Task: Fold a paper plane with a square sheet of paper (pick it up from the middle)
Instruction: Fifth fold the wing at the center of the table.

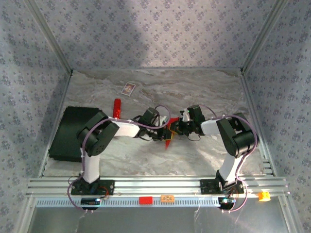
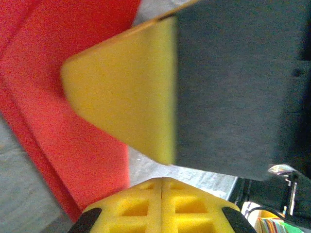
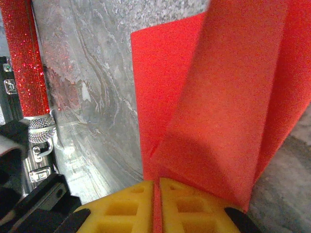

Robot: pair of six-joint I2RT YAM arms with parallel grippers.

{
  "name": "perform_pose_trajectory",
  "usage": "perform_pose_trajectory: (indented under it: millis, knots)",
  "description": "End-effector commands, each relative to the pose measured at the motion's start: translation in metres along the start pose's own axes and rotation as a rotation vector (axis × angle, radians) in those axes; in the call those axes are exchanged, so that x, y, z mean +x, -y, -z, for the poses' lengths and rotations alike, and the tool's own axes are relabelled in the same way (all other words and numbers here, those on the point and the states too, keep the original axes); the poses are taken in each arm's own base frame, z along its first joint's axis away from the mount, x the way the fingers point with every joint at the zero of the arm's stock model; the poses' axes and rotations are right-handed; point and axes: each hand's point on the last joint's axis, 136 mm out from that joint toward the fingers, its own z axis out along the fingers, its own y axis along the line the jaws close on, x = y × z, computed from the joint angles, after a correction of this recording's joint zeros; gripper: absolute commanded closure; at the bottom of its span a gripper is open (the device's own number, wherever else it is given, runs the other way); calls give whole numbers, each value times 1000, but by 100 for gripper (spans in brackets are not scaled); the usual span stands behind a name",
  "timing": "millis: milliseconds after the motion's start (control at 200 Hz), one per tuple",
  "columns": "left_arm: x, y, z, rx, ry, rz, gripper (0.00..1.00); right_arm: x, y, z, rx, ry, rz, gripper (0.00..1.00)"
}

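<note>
A black case (image 1: 73, 133) lies along the left edge of the marble table (image 1: 204, 92), reaching toward the near left corner. A small printed card (image 1: 128, 88) sits toward the far edge, left of centre. Just nearer than the card lies a red stick (image 1: 116, 108); the right wrist view shows its glittering shaft (image 3: 24, 58) and silver ball tip (image 3: 41, 128).

The left gripper (image 1: 159, 133) reaches in from the left to the middle of the table. In its own view its yellow fingers (image 2: 161, 180) are pressed together. The red sheet passes just beside them, and I cannot tell whether it is caught between them.

The square sheet of paper (image 1: 168, 141) is between the two grippers at the middle of the table, creased, with a narrow red point toward the near edge. The left wrist view shows it as folded layers (image 2: 48, 145). In the right wrist view one flap (image 3: 233, 97) stands over a flatter layer.

The right gripper (image 1: 176, 129) meets it from the right, its fingers (image 3: 156, 182) slightly apart, with red showing in the gap.
</note>
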Motion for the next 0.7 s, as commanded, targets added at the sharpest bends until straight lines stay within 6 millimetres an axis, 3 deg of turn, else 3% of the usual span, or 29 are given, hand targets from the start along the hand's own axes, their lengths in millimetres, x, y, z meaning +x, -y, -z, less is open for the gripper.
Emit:
perform_pose_trajectory:
  millis: [0,140,295,695]
  knots:
    - [-4,-7,-6,-18,0,10,95,23,44,0,163,-43,-88,85]
    - [21,-33,-7,-107,-54,51,96,24,45,0,166,-42,-88,85]
    - [53,-47,-3,-161,-137,67,97,25,47,1,173,-41,-92,85]
    - [88,-42,15,-228,-237,-20,96,23,47,3,177,-37,-91,85]
